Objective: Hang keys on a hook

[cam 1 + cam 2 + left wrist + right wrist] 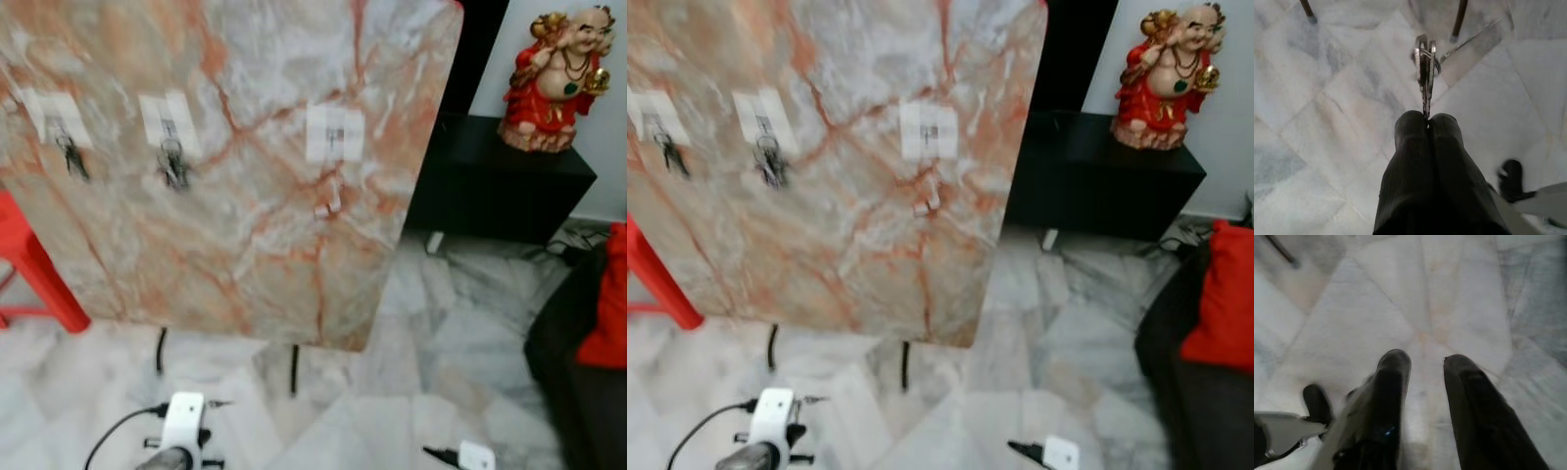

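Keys [1425, 73] are sticking out from the left claw [1427, 122], whose two black fingers are pressing together on the blades, with the ring end pointing away over the marble floor [1327, 122]. That claw is hanging low, below the bottom edge of the marble board [245, 196], in front of the board's dark legs [293, 370].

On the board's face three white pads are carrying hooks. The two nearer its left edge are each holding a dark bunch already; the hook [333, 137] nearest the right edge looks bare, though a small pale piece is hanging just under it. I judge that one the target. To do this well, the ring should be going over the hook's tip, so the wrist probably needs turning until the ring faces the board.

The right claw [1422, 367] is idling with its fingers apart over the floor. Room is open ahead; a red stool [34, 269] is standing by the board's left edge, a black cabinet [509, 181] with a red figurine [554, 83] beyond its right edge.
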You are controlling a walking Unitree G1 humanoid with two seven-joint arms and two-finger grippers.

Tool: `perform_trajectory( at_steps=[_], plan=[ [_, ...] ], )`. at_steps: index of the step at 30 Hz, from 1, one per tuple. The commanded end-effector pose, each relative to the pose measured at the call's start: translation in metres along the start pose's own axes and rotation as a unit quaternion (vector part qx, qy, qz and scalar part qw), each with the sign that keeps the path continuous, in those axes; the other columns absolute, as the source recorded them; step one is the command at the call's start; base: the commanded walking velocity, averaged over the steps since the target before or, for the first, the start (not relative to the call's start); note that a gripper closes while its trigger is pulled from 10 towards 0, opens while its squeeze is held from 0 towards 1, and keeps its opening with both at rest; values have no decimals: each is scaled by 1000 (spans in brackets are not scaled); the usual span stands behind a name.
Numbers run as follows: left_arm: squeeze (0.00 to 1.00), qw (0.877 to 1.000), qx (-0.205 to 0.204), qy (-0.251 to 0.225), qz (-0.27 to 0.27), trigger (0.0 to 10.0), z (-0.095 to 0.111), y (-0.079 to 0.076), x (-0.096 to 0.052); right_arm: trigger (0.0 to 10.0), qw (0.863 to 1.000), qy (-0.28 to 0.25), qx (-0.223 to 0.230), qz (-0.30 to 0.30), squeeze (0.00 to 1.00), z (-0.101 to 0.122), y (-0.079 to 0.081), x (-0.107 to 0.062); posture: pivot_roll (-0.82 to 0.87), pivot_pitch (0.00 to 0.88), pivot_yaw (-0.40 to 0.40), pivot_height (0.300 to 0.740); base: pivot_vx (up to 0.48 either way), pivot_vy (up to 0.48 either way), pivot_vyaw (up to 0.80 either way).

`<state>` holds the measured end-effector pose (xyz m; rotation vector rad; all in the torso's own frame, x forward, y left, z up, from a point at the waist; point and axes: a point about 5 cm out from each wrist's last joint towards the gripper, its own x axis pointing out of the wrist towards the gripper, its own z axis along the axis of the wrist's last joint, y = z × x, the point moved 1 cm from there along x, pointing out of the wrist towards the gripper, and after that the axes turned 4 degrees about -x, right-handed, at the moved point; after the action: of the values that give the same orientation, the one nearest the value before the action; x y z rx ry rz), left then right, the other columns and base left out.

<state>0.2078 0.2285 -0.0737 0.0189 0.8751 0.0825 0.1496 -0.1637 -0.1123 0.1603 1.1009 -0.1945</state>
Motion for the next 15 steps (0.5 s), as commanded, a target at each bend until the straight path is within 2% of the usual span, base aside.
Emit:
perform_trajectory(
  at_steps=[1, 6, 12, 15],
  plan=[
    [0, 1000, 12, -5, -9, 10000, 4, -7, 2, 10000, 1000, 0, 0, -10, 0, 0, -9, 0, 1, 0, -42, 740, 0, -472, 0],
    [0, 1000, 21, -17, -10, 10000, 10, -10, 3, 10000, 1000, 1, -3, -9, 0, 0, -9, 0, 0, 0, -43, 740, 0, -456, 0],
    [0, 998, 35, -50, -2, 10000, 27, -10, 4, 10000, 1000, -1, -4, -7, 0, 0, -9, 0, -9, 0, -47, 740, 0, 0, 0],
    [0, 996, 29, -86, 3, 10000, 40, -11, 4, 10000, 1000, -2, -5, -7, 0, 0, -9, 0, -13, 0, -47, 740, 0, 0, 0]
  ],
)
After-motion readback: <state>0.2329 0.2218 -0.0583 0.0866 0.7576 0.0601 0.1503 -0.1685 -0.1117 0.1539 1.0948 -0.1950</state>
